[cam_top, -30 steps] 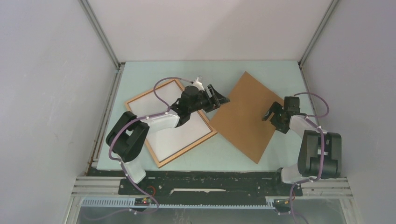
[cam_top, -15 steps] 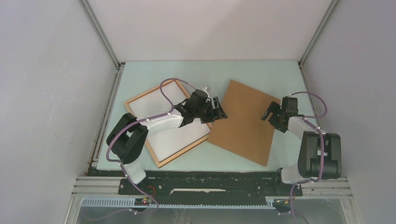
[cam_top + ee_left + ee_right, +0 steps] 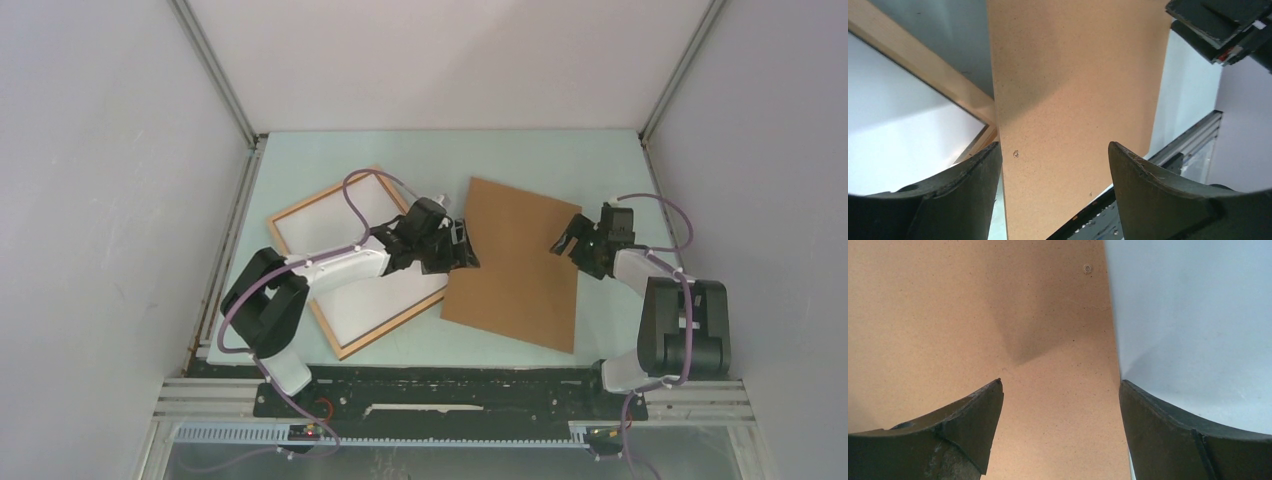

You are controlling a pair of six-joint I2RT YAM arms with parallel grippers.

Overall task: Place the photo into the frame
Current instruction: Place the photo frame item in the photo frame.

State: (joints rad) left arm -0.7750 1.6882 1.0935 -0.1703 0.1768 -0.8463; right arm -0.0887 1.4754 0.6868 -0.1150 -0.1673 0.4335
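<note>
My left gripper (image 3: 1053, 150) stands with its jaws wide and nothing between them. It hangs over the 9 o'clock edge of the brown backing board (image 3: 515, 260). My right gripper (image 3: 1060, 385) is just as wide and just as empty, over the board's 3 o'clock edge, with bare table (image 3: 540, 155) showing past one finger. From either wrist I cannot tell whether my fingertips touch the board or only hover above it.

The frame (image 3: 320, 195) lies flat at 9 o'clock of the table's middle, turned so its corners point outward. The photo (image 3: 310, 228) sits inside its rim, white back up. The frame's 3 o'clock corner meets the board's left edge; from my left wrist the board seems to lap over that rail.

The widest open room is at 12 o'clock, a band of table behind both frame and board. At 3 o'clock a narrower strip runs between the board's edge and the wall. At 6 o'clock the board's near edge lies close to the table's front edge.
</note>
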